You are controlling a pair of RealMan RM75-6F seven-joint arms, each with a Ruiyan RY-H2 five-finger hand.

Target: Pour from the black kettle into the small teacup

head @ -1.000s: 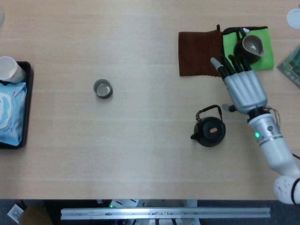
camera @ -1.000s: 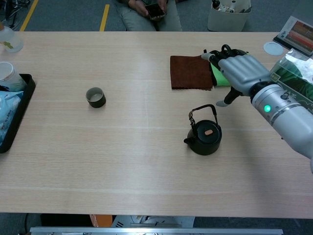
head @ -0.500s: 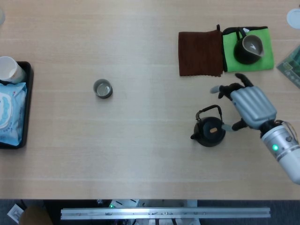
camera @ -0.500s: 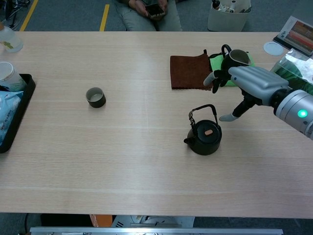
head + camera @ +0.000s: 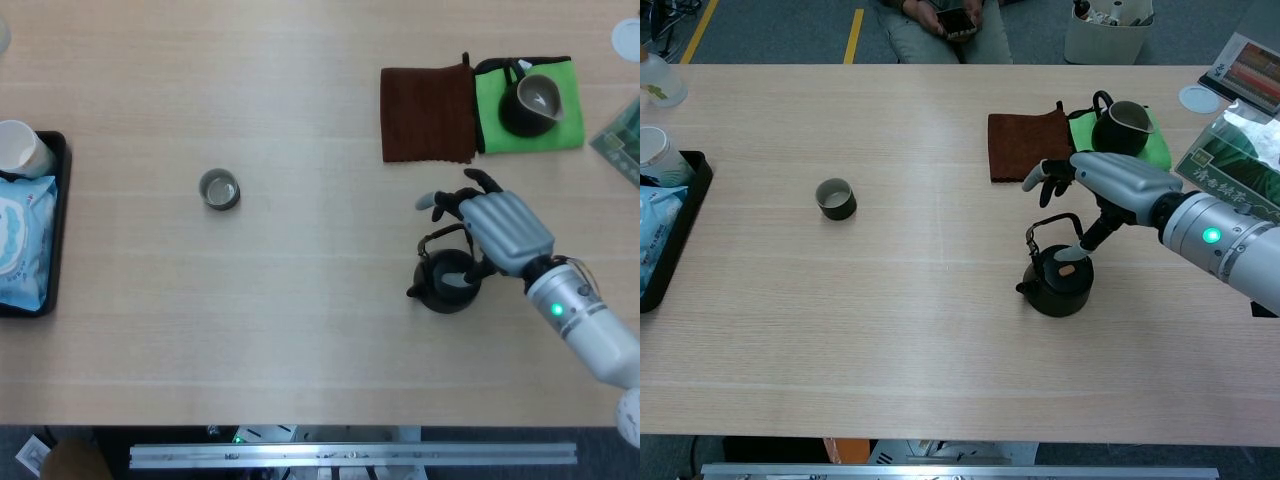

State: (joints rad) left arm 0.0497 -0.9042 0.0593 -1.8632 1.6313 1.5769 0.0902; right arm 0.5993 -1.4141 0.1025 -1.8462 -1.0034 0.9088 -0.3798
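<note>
Black cast iron, or something like it — the black kettle (image 5: pixel 446 281) sat directly beneath my right hand (image 5: pixel 492 226), its bail handle (image 5: pixel 1053 226) standing upright under the palm. Half a second before, that hand had been off to the kettle's right with only the thumb near the body; a second before, it was well beyond, over the green cloth (image 5: pixel 500 136). It had since swung in over the handle. The fingers (image 5: pixel 1048 176) were spread and curved forward past the handle, the thumb (image 5: pixel 1077 251) reaching down to the lid. They held nothing that I could make out; I read the hand as wide, poised to close and not yet closed.

The kettle had not shifted across the three moments, spout (image 5: pixel 414 291) pointing away from the hand, toward my left.

The small teacup (image 5: pixel 219 189) stood well apart, far to the hand's left across bare table (image 5: pixel 320 330), upright and untouched.

What this meant for the task — approach was largely done, grasp was the step in hand; lifting, carrying and pouring all remained. I judged that the fingers needed to curl under the bail before any lift. The left hand appeared in neither view.
</note>
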